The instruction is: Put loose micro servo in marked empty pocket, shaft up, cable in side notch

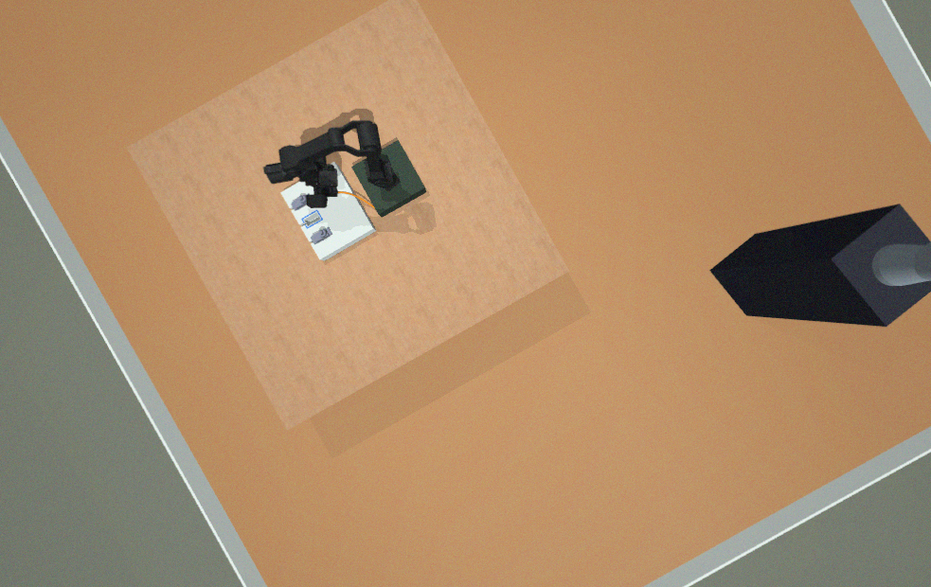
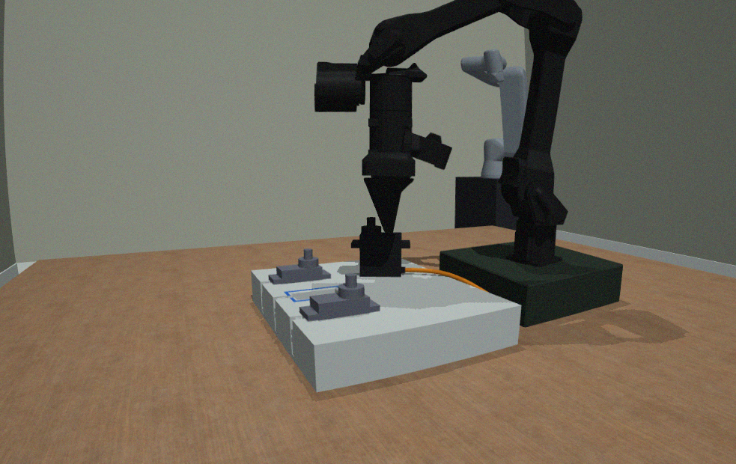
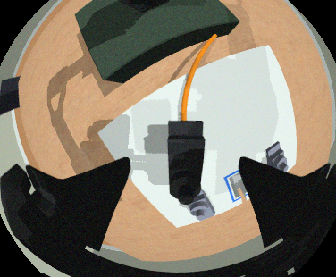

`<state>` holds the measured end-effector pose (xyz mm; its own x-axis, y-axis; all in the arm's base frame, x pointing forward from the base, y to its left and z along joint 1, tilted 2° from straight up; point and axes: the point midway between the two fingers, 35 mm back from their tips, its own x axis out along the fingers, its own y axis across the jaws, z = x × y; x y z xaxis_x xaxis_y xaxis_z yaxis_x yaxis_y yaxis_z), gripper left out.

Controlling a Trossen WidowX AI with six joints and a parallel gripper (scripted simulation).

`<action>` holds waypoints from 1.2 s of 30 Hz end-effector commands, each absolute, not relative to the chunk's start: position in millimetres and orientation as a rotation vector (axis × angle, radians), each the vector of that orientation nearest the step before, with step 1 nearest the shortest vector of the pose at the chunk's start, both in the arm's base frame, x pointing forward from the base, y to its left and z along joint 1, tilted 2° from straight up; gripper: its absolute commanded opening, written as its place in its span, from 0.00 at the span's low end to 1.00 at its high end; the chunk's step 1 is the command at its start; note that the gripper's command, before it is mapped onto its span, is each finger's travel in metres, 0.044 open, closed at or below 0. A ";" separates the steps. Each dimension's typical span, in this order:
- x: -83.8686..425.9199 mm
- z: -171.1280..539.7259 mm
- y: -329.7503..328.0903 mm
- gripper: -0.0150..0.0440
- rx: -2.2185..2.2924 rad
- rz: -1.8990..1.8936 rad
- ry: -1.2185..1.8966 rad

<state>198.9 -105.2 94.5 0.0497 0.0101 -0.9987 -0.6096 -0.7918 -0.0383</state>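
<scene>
The loose black micro servo (image 2: 380, 254) (image 3: 186, 156) stands upright on the white deck (image 1: 348, 227) (image 2: 416, 331) (image 3: 247, 103), its output shaft up. Its orange cable (image 1: 355, 195) (image 2: 445, 272) (image 3: 189, 85) runs toward the arm's base. The marked pocket (image 1: 312, 219) is empty; its blue outline (image 2: 312, 290) (image 3: 229, 189) shows beside the servo's area. My gripper (image 2: 389, 230) (image 3: 186, 163) is open and points down, with its tips near the height of the servo's top in the exterior view. In the wrist view the servo appears between the fingers, nothing gripped. The arm covers the servo in the top view.
Two grey seated servos (image 1: 299, 202) (image 1: 320, 235) (image 2: 299, 272) (image 2: 338, 302) (image 3: 200, 206) (image 3: 276, 157) flank the pocket, their shafts upright. The dark green base block (image 2: 572, 288) (image 3: 163, 36) stands beside the deck. A grey robot (image 2: 511, 115) stands on a dark pedestal (image 1: 804, 270) farther away.
</scene>
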 end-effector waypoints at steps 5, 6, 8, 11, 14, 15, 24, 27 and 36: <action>197.7 80.4 -103.3 1.00 -1.868 1.802 0.591; 197.7 78.8 -103.2 1.00 -1.868 1.802 0.591; 197.7 76.0 -103.1 1.00 -1.868 1.802 0.591; 197.7 74.9 -103.1 0.96 -1.868 1.802 0.591; 197.7 74.9 -103.1 0.82 -1.868 1.802 0.591; 197.7 74.9 -103.1 0.78 -1.868 1.802 0.591; 197.7 74.9 -103.1 0.44 -1.868 1.802 0.591; 197.7 74.9 -103.1 0.41 -1.868 1.802 0.591; 189.3 102.2 -100.3 0.25 -1.868 1.802 0.591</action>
<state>190.3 -100.4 87.4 0.0195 0.0289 -0.9994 -0.6110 -0.7909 -0.0348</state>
